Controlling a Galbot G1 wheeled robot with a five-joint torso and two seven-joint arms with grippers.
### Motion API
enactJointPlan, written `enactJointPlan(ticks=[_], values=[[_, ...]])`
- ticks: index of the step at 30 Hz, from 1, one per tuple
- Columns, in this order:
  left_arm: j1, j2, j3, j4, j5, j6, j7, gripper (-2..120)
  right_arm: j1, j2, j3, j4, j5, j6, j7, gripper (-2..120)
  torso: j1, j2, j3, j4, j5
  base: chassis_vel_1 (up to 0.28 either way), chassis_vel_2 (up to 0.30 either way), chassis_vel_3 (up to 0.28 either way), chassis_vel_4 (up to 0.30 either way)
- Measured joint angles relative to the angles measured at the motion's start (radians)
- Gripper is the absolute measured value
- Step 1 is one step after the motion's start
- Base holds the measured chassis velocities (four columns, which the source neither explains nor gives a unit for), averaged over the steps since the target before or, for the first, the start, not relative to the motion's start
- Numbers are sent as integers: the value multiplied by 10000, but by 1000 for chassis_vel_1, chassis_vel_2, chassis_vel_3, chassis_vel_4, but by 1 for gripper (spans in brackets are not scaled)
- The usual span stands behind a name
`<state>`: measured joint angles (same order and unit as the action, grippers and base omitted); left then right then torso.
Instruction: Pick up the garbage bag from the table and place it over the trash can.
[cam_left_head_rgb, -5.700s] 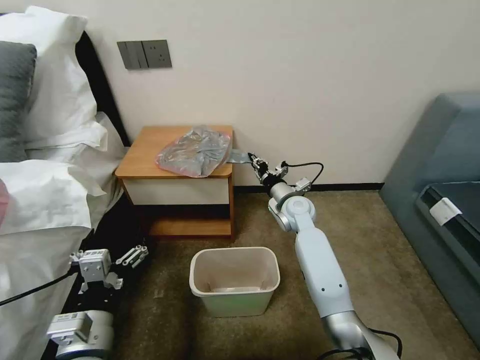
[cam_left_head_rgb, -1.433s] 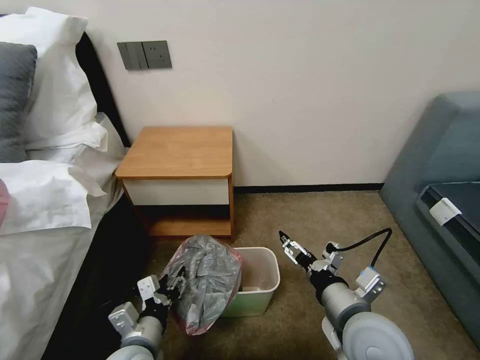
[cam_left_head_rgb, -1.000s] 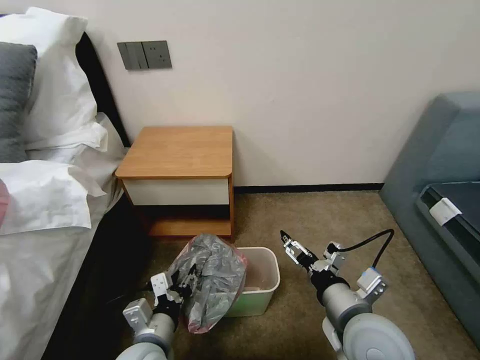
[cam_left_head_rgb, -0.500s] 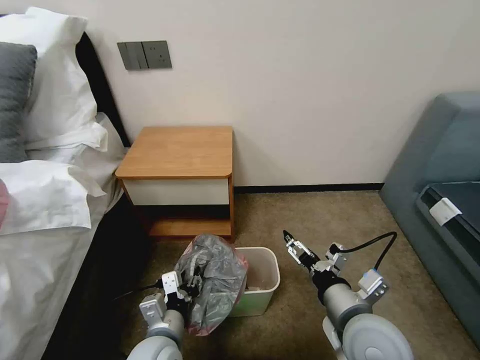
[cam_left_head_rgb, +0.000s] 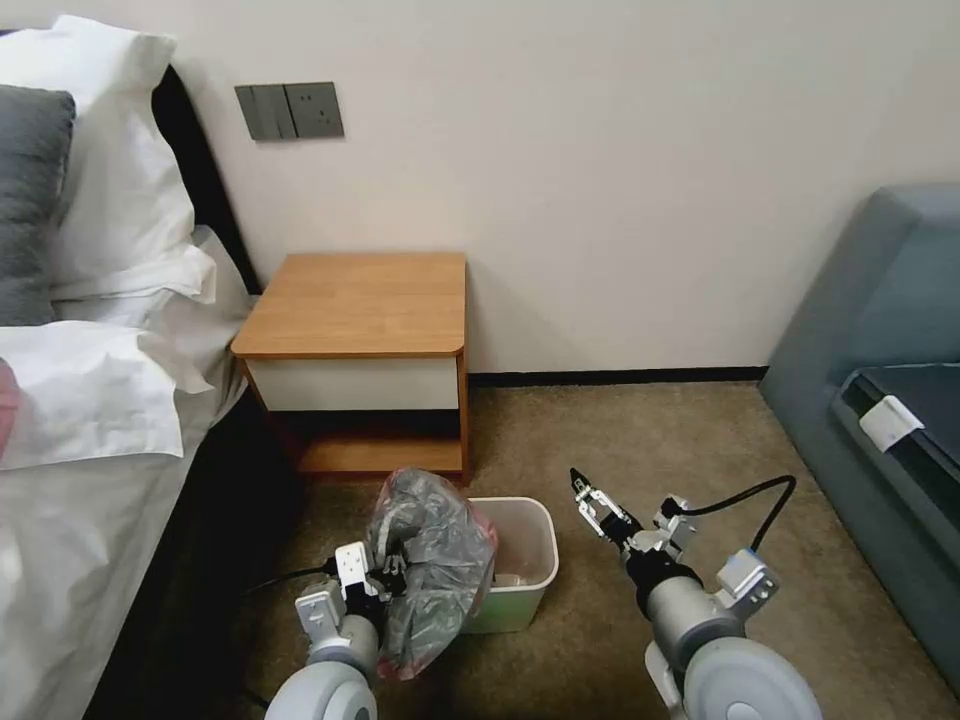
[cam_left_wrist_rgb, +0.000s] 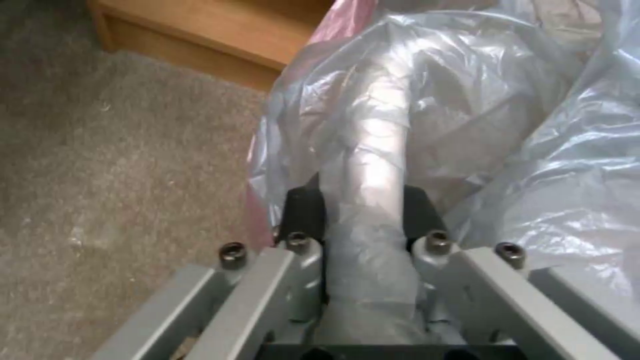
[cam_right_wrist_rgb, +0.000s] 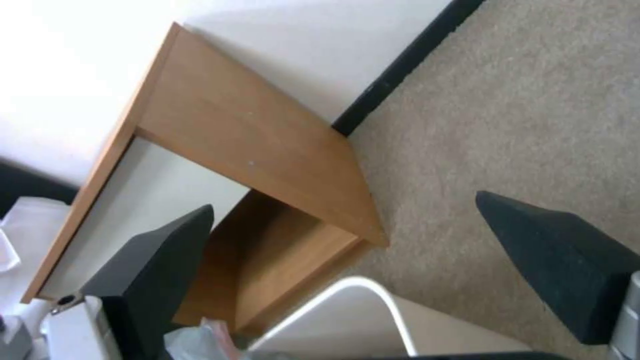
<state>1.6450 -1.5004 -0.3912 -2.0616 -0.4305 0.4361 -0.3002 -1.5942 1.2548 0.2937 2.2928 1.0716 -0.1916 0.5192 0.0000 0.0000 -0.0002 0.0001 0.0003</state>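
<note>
In the head view, the small wooden table (cam_left_head_rgb: 352, 305) with an orange-brown top and white drawer front is seen against the wall, and nothing lies on its top. The small rectangular pale beige-green plastic trash can (cam_left_head_rgb: 528, 572) stands on the carpet just in front of the table. The thin, crinkly, translucent grey garbage bag (cam_left_head_rgb: 430, 565) with a pinkish edge is held bunched over the trash can's left end, hanging partly down outside that wall. The left gripper (cam_left_head_rgb: 385, 580) is placed at the bag's left side, just beside the trash can. The right gripper (cam_left_head_rgb: 590, 498) is held free just right of the trash can, nothing being carried in it.

In the left wrist view, a twisted fold of the garbage bag (cam_left_wrist_rgb: 427, 125) is seen clamped between the dark fingers (cam_left_wrist_rgb: 303, 212) of the left gripper (cam_left_wrist_rgb: 363, 215), with carpet and the table's low shelf (cam_left_wrist_rgb: 220, 30) beyond.

In the right wrist view, the dark fingers (cam_right_wrist_rgb: 153, 265) of the right gripper (cam_right_wrist_rgb: 347, 260) are spread wide apart, with the trash can's rim (cam_right_wrist_rgb: 373, 300) and the table (cam_right_wrist_rgb: 247, 135) between them in the background.

The pick-up is judged done. The bag's mouth is not yet opened or stretched around the rim, so the fitting is judged left to do.
</note>
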Motion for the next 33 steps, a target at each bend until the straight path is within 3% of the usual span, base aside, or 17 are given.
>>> enactJointPlan(ticks=[5, 8, 9, 11, 13, 16, 19, 21, 23, 27, 33], values=[[102, 20, 89, -20, 49, -488, -49, 9, 55, -8, 29, 229, -138, -76, -438, 100, 0, 0, 1, -1, -6, 0, 0, 0, 0], [310, 116, 211, -245, 412, -1464, -156, 9, 68, -203, 170, 658, -452, -463, -1692, 100, 2, -1, 2, -2, -7, 0, 0, 0, 0], [310, 116, 211, -245, 412, -1464, -156, 9, 68, -203, 170, 658, -452, -463, -1692, 100, 2, -1, 2, -2, -7, 0, 0, 0, 0], [483, 172, 328, -611, 618, -2097, -226, 9, -5, -456, 346, 896, -936, -983, -3246, 100, 1, -1, 3, -1, -7, 0, 0, 0, 0], [521, 186, 354, -695, 716, -2278, -226, 9, -24, -536, 407, 926, -1085, -1149, -3678, 100, 1, -1, 2, -2, -5, 0, 0, 0, 0], [607, 230, 413, -943, 1285, -3072, -121, 9, -55, -904, 557, 863, -1984, -1601, -5397, 100, 1, 0, 2, -1, -5, 0, 0, 0, 0], [643, 262, 374, -1054, 1525, -3406, 24, 9, 53, -1086, 476, 672, -2524, -1689, -6334, 100, 2, 0, 2, -3, -4, 0, 0, 0, 0], [653, 269, 361, -1069, 1572, -3488, 63, 9, 110, -1121, 407, 626, -2598, -1712, -6481, 100, 1, -1, 2, -3, -4, 0, 0, 0, 0], [755, 318, 172, -1095, 1974, -4192, 497, 9, 499, -1197, -122, 301, -2985, -1683, -6868, 100, 1, -1, 2, -1, -4, 0, 0, 0, 0], [913, 342, 40, -1094, 2264, -4807, 883, 9, 957, -1085, -590, -208, -3367, -1572, -7112, 100, 1, -1, 2, -1, -3, 0, 0, 0, 0], [1019, 264, 39, -1095, 2386, -5013, 947, 9, 1333, -877, -1230, -841, -3625, -1455, -7074, 95, 1, 0, 2, 0, -4, 0, 0, 0, 0]])
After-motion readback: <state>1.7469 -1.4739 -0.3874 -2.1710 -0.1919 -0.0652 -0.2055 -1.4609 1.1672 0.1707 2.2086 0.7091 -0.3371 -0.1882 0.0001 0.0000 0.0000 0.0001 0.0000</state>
